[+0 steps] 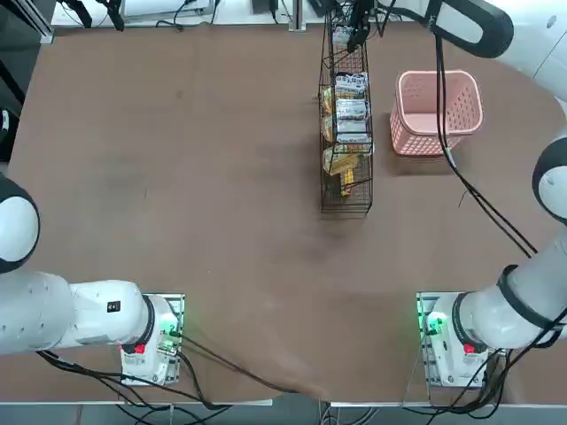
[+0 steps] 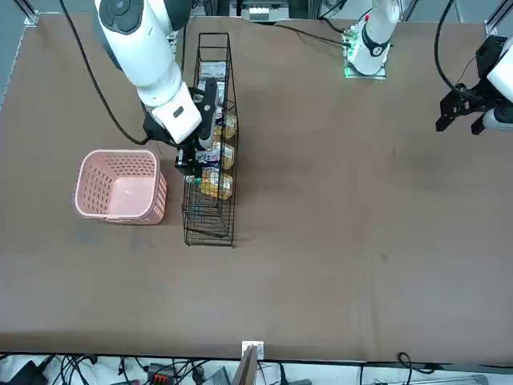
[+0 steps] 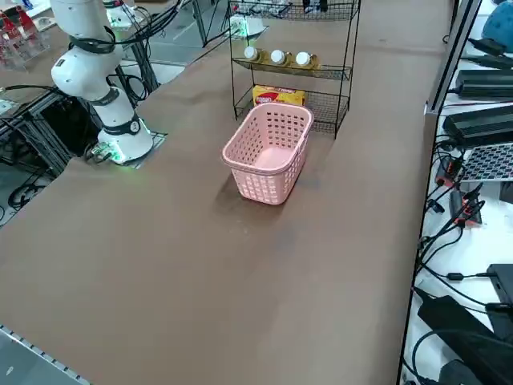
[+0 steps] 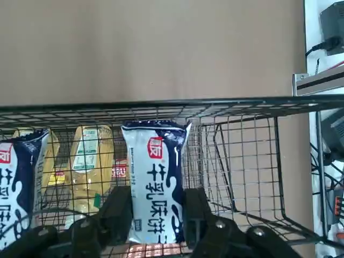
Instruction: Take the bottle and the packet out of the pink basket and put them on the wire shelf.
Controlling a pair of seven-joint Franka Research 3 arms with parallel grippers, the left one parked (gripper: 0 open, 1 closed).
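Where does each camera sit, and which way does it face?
Top: overhead; both bases, wire shelf, pink basket.
Front: across the table; right gripper at the shelf.
Right side: raised, looking diagonally; one arm.
Right wrist: its fingers beside the packet.
Top, front and side share basket and shelf.

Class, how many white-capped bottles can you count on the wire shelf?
3, side by side on the wire shelf's middle tier in the right side view: left bottle, middle bottle, right bottle. More may be hidden behind packets.
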